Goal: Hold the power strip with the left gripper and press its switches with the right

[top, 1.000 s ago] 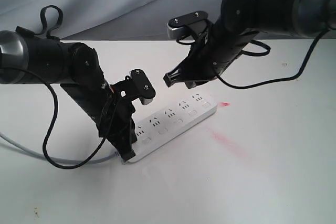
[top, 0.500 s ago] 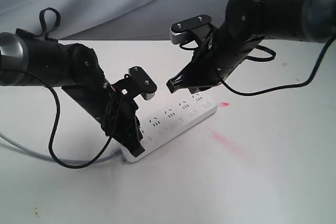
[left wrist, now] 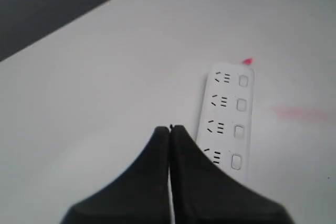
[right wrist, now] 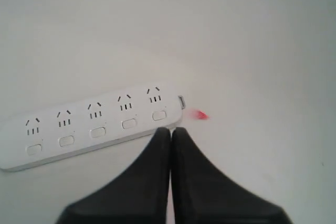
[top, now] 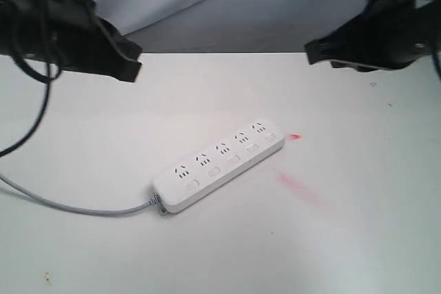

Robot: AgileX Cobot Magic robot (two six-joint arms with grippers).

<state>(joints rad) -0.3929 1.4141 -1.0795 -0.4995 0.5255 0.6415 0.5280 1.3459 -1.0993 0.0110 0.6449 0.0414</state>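
The white power strip lies diagonally on the table, alone, with its grey cord trailing to the left. Its row of switches faces up. It also shows in both wrist views: the power strip and the power strip with its switches. My left gripper hangs high at the upper left, far from the strip; its jaws are shut on nothing. My right gripper is raised at the upper right, and its jaws are shut and empty too.
A small red mark sits by the strip's far end, and a faint pink smear lies to its right. A grey backdrop rises behind the white table.
Both arms have lifted up and away from the power strip, the left one to the upper left and the right one to the upper right. The strip lies free where it was.
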